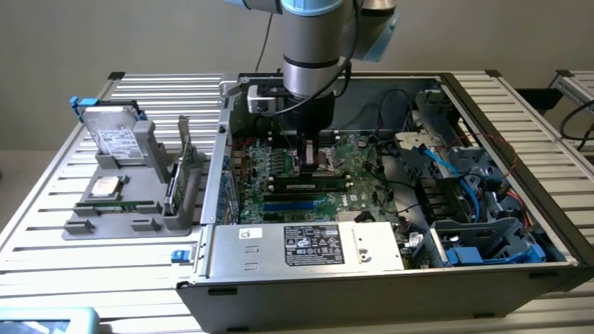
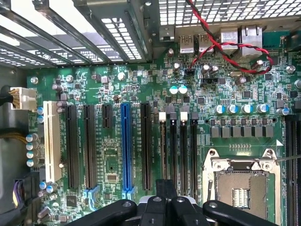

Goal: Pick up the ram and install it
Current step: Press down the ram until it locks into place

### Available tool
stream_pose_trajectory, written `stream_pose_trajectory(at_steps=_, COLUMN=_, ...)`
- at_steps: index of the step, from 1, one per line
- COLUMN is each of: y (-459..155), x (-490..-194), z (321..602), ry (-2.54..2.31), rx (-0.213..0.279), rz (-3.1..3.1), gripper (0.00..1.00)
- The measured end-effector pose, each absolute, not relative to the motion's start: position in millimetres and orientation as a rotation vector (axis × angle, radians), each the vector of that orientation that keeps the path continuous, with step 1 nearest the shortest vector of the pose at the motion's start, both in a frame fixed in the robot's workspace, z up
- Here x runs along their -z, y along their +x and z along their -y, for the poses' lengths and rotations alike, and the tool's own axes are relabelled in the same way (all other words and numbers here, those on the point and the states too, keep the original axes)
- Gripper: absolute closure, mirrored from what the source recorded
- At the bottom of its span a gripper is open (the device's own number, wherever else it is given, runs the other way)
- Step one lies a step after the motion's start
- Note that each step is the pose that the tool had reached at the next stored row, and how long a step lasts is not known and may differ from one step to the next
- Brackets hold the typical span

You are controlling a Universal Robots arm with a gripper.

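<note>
The gripper hangs inside the open computer case, low over the motherboard, with its fingers pressed together and nothing visibly held between them. In the wrist view the gripper's black fingers sit just above a bank of narrow black memory slots, beside the empty silver processor socket. The ram appears to lie in a slot on the board just in front of the gripper, a long dark strip with a small white label, though from the exterior view it is hard to tell how fully it sits. A blue slot and several black expansion slots run parallel nearby. Outside the case, toward the exterior view's left, a grey holder carries a silver hard drive and an upright green card.
</note>
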State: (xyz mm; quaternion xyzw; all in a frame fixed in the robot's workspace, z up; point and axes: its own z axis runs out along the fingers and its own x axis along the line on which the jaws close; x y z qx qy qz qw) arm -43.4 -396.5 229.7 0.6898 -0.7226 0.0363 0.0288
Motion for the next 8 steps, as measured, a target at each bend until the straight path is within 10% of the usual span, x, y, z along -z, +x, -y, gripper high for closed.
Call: stream_pose_trajectory(at_steps=8, y=-44.2, x=-224.7, z=396.5, ry=2.128, rx=-0.112, rz=2.230, gripper=0.89)
